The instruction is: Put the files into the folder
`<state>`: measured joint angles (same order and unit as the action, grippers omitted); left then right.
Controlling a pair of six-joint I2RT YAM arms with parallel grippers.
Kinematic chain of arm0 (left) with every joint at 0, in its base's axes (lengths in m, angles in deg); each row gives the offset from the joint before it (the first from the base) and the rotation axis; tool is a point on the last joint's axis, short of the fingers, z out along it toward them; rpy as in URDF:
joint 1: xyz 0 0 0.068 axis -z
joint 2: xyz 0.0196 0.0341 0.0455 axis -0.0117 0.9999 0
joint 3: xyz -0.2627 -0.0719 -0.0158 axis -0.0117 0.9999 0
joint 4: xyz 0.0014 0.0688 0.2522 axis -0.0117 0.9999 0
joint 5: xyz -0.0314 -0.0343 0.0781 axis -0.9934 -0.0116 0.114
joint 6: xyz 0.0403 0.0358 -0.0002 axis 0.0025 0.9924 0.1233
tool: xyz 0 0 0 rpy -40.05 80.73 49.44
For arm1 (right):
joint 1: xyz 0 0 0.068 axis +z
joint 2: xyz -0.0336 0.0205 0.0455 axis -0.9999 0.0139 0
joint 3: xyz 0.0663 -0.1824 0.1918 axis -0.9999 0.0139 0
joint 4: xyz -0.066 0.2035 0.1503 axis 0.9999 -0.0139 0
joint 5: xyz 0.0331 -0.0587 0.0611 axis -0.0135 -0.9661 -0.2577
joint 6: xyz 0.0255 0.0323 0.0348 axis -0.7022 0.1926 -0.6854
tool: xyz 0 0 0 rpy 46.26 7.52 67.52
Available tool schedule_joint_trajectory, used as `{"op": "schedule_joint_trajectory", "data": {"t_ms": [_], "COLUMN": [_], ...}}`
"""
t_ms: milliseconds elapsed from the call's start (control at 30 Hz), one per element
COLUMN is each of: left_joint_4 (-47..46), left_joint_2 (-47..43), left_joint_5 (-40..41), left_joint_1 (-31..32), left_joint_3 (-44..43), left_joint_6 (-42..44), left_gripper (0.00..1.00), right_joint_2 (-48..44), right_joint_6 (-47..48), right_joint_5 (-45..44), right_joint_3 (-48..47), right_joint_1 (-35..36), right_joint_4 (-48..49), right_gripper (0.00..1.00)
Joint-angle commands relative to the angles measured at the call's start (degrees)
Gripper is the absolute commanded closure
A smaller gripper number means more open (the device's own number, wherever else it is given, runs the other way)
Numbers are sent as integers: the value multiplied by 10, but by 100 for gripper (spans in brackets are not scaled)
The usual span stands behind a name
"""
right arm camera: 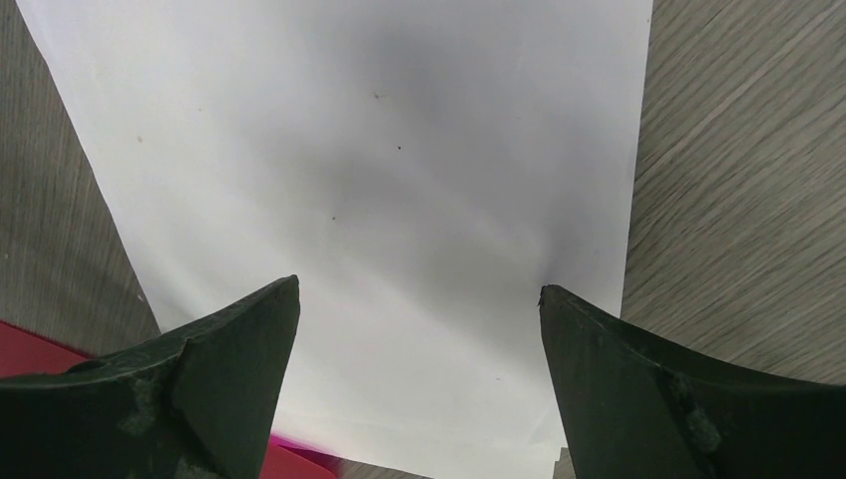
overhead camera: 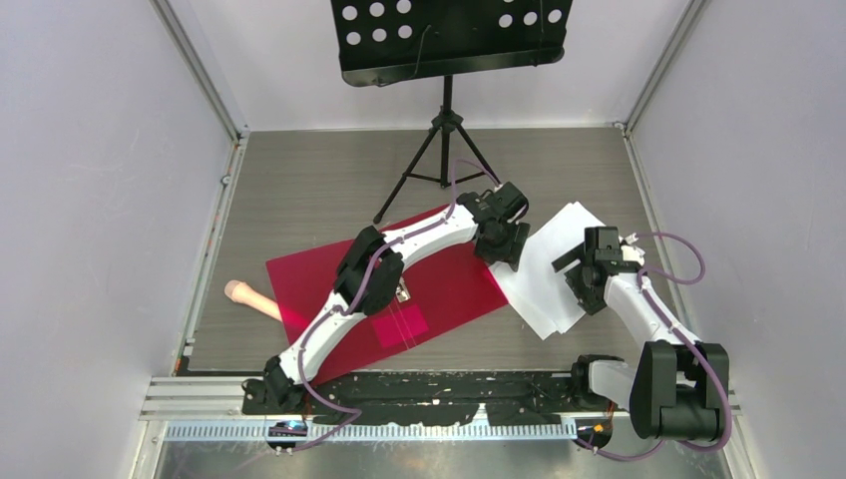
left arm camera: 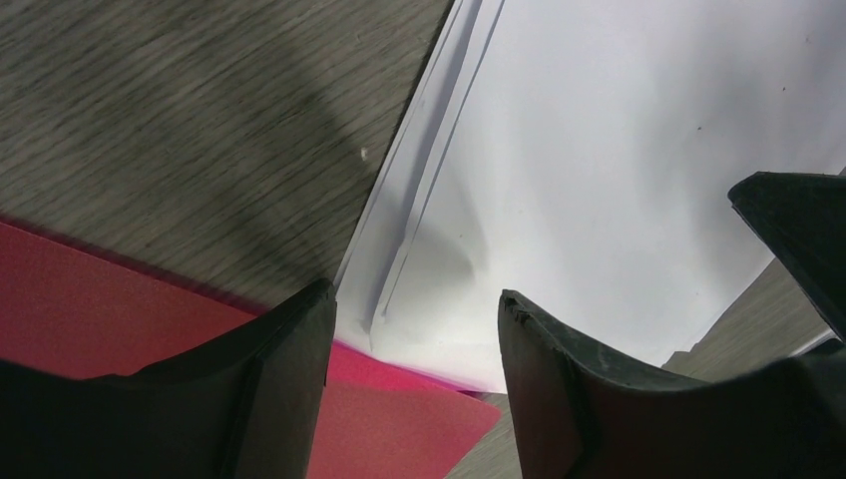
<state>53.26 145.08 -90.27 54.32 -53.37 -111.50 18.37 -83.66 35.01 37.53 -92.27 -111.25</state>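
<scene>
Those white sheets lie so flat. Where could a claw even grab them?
Probably at the edge nearest the folder, coming from the folder's side. The files lie flat, too thin to pinch from above, but there the sheets fan apart and overlap the folder, leaving a lip for a finger.

The folder (overhead camera: 449, 284) lies open and flat on the table (overhead camera: 299, 180), crimson red and turned at a slant, with a pink patch (overhead camera: 399, 324) and a metal clip (overhead camera: 404, 293) near its middle. The files (overhead camera: 544, 279), plain white sheets slightly fanned at their edges, lie flat just right of it, one corner overlapping the folder's right edge.
</scene>
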Motion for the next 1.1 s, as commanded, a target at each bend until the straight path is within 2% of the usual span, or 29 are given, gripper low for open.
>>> {"op": "schedule_joint_trajectory", "data": {"t_ms": [0, 267, 400, 467, 533, 600, 700, 833, 1067], "left_joint_4": [22, 47, 94, 104, 99, 94, 93, 80, 73], "left_joint_2": [-19, -12, 8, 3, -3, -2, 16, 31, 66], "left_joint_5": [-12, -28, 34, 63, 90, 90, 67, 30, 17], "left_joint_1": [8, 9, 10, 11, 11, 10, 8, 6, 0], "left_joint_3": [6, -11, -42, -45, -45, -54, -87, -107, -139], "left_joint_6": [-1, 10, 0, 0, 6, 20, 38, 56, 43], "left_gripper": [36, 35, 36, 32, 23, 16, 12, 8, 4], "right_joint_2": [-3, 2, -17, -31, -43, -53, -59, -36, 33], "right_joint_6": [7, 25, 34, 41, 52, 60, 69, 92, 108], "right_joint_5": [-1, 29, 21, 15, 2, -15, -23, 42, 157], "right_joint_3": [5, 3, -4, -8, -16, -21, -9, 33, 73], "right_joint_1": [2, 2, -4, -18, -31, -43, -68, -117, -128], "right_joint_4": [9, 31, 17, 2, -18, -35, -39, 32, 161], "right_gripper": [5, 5, 5, 5, 5, 5, 5, 5, 4]}}
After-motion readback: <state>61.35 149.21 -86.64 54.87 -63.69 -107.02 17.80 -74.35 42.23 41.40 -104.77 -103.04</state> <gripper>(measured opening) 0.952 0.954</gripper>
